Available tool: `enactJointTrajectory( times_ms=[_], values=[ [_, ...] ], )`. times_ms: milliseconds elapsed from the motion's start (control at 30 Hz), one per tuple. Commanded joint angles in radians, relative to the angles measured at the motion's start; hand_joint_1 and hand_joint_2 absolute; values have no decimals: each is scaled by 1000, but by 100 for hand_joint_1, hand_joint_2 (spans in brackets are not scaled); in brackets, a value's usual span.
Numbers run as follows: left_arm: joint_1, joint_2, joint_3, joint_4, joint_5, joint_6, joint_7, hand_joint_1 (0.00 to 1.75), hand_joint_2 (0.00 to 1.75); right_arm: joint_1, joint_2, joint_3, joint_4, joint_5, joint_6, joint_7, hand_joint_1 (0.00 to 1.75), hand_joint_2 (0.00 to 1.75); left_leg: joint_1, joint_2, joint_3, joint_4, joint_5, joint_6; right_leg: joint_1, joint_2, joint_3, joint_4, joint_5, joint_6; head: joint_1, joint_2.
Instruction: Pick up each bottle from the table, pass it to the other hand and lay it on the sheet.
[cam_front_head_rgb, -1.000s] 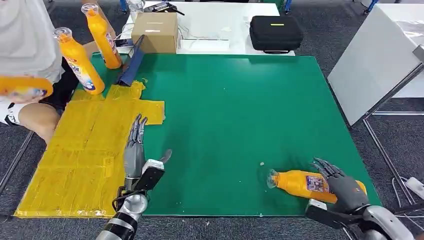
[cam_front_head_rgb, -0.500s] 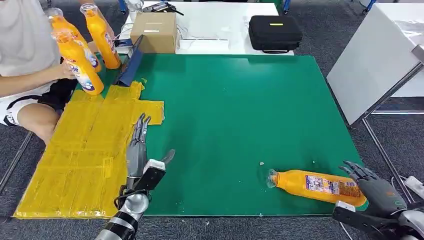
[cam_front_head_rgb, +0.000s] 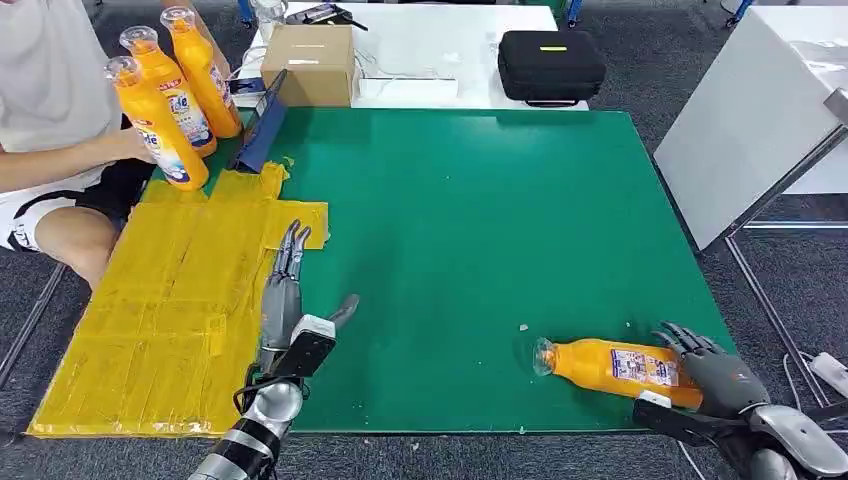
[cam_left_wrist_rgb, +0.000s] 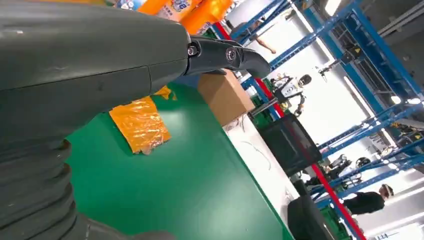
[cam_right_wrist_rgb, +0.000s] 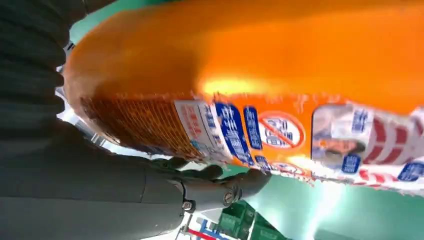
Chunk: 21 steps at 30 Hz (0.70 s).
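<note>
- The orange bottle (cam_front_head_rgb: 620, 367) lies on its side on the green table (cam_front_head_rgb: 480, 220), close to the near edge and towards the near right corner.
- Its long axis runs roughly along that near edge, with the cap pointing towards the table's middle and the base towards the right edge.
- The right hand (cam_front_head_rgb: 722, 380) is at the bottle's base end, fingers spread over the label; I cannot tell whether it is touching or already gripping.
- The right wrist view shows the bottle (cam_right_wrist_rgb: 280, 95) very close against the hand (cam_right_wrist_rgb: 100, 185), fingers showing below the label, though contact stays unclear.
- The left hand (cam_front_head_rgb: 285, 300) is raised and open, holding nothing, above the edge of the yellow sheet (cam_front_head_rgb: 150, 330), well apart from the bottle.
- The right hand is plainly nearer, so the pick-up looks to be its job.
- Three more bottles (cam_front_head_rgb: 165, 100) stand at the far left corner beside a person (cam_front_head_rgb: 50, 110).
</note>
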Motion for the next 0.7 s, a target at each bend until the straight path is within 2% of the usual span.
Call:
enactJointTrajectory(
  times_ms=[33, 233, 267, 300, 333, 367, 400, 433, 533, 700],
  values=[
    [-35, 22, -29, 37, 4, -4, 3, 0, 175, -44, 51, 63, 92, 1, -1, -1, 0, 175, 2, 0, 4, 0, -2, -3, 2, 2, 4, -2, 0, -2, 0, 0],
    [-38, 20, -39, 42, 12, -6, 3, 0, 175, -83, 76, 122, 158, 13, 9, -4, 0, 175, 4, 0, 7, 0, -4, -5, 3, 4, 8, -3, -1, -4, 0, 0],
    [-37, 20, -42, 43, 14, -4, 3, 0, 175, -88, 81, 129, 177, 25, -12, 2, 5, 175, 3, 1, 6, 0, -3, -4, 3, 3, 6, -3, -1, -3, 0, 0],
    [-36, 21, -45, 43, 17, -2, 3, 0, 175, -94, 90, 131, 193, 24, -22, 2, 21, 175, 3, 1, 5, 0, -2, -3, 2, 2, 5, -2, 0, -3, 0, 0],
    [-35, 21, -44, 42, 20, -3, 3, 0, 175, -94, 94, 134, 196, 25, -24, 2, 47, 175, 3, 1, 5, 0, -2, -3, 3, 2, 5, -3, 0, -3, 0, 0],
    [-35, 22, -43, 41, 22, -3, 3, 0, 175, -96, 97, 139, 202, 26, -25, 1, 98, 175, 4, 1, 8, 0, -3, -5, 3, 3, 9, -3, -1, -4, 0, 0],
    [-35, 23, -43, 41, 24, -5, 3, 0, 175, -96, 97, 142, 204, 26, -25, 0, 133, 175, 3, 1, 7, 0, -2, -3, 3, 2, 7, -3, 0, -3, 0, 0],
    [-35, 23, -43, 41, 26, -6, 3, 0, 175, -94, 95, 145, 202, 27, -29, -2, 127, 175, 3, 1, 6, 0, -1, -3, 3, 2, 5, -3, 0, -3, 0, 0],
    [-34, 23, -43, 38, 30, -8, 3, 0, 175, -93, 98, 144, 193, 24, -44, -3, 148, 175, 4, 1, 9, 0, -3, -5, 3, 2, 9, -3, -2, -4, 0, 0],
    [-26, 24, -45, 22, 31, -26, 3, 0, 175, -104, 118, 144, 183, 26, -63, -6, 162, 175, 3, 2, 8, 0, -3, -4, 3, 3, 8, -2, -1, -4, 0, 0]
  ],
)
